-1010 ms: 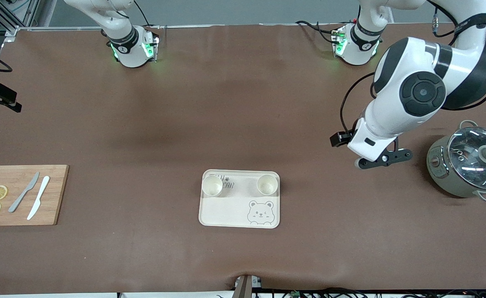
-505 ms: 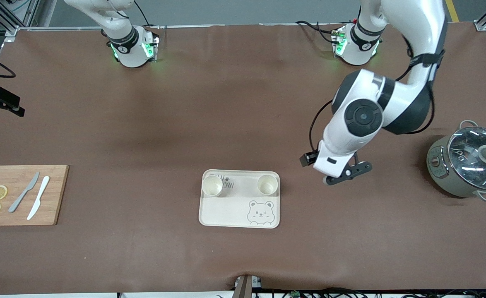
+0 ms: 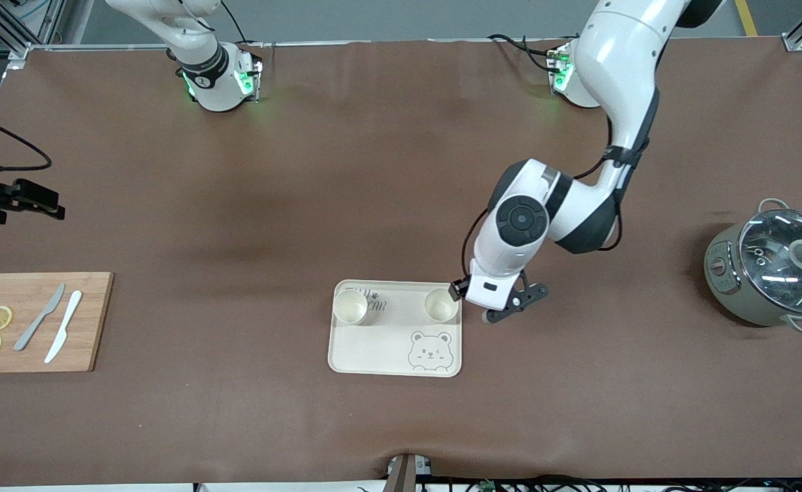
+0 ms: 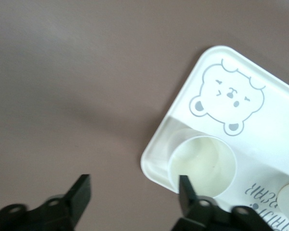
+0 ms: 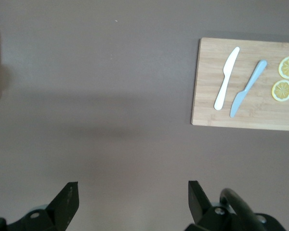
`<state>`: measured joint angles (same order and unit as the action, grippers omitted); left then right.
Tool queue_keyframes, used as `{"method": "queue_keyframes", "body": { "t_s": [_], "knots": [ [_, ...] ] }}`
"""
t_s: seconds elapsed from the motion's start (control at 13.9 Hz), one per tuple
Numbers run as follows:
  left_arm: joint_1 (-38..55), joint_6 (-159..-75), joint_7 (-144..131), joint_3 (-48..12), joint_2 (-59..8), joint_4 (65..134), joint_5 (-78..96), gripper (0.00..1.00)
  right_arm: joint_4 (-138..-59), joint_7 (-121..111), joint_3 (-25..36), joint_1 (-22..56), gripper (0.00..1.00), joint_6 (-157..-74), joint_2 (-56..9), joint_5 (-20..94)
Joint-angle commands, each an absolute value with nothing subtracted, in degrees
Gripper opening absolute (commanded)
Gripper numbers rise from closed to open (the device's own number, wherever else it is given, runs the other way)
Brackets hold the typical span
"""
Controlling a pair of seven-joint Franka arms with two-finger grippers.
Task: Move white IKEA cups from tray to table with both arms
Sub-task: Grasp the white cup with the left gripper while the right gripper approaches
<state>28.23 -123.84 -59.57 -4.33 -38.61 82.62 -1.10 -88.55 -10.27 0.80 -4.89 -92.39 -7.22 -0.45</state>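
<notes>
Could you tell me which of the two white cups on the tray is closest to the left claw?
The cup at the tray's corner toward the left arm's end, above the bear print; the left claw hangs right beside it.

A brown table carries a bear-printed tray, a wooden board and a lidded pot.

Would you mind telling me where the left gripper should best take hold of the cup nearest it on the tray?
Probably at the rim: the cup stands upright and open-topped in the corner of the tray, so coming down from above with one finger inside and one outside looks best. The left gripper, open, hovers just off that tray corner.
</notes>
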Motion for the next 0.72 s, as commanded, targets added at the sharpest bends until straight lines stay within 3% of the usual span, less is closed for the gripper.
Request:
{"method": "queue_keyframes", "body": {
  "t_s": [0.0,0.22,0.43,0.58,0.65],
  "knots": [
    [29.4,-127.5,-62.0,-3.9,-41.1,81.3,-1.1,0.72,-87.9,-10.6,0.4,-4.0,1.00,-93.8,-9.2,0.0],
    [29.5,-130.5,-62.2,-4.0,-42.4,81.3,-1.1,0.64,-87.9,-9.9,0.4,-3.0,1.00,-95.2,-11.2,0.6],
    [30.6,-133.8,-62.6,-3.9,-44.6,81.4,-1.1,0.49,-87.9,-8.1,0.4,-1.3,1.00,-96.9,-13.5,2.6],
    [30.8,-135.5,-65.1,-3.8,-46.0,81.3,-1.1,0.29,-87.9,-2.3,0.4,-0.5,1.00,-97.4,-15.6,6.1],
    [30.8,-135.6,-65.1,-3.9,-46.1,81.4,-1.1,0.12,-87.9,-0.7,0.4,0.2,1.00,-97.4,-16.6,7.4]
  ]
}}
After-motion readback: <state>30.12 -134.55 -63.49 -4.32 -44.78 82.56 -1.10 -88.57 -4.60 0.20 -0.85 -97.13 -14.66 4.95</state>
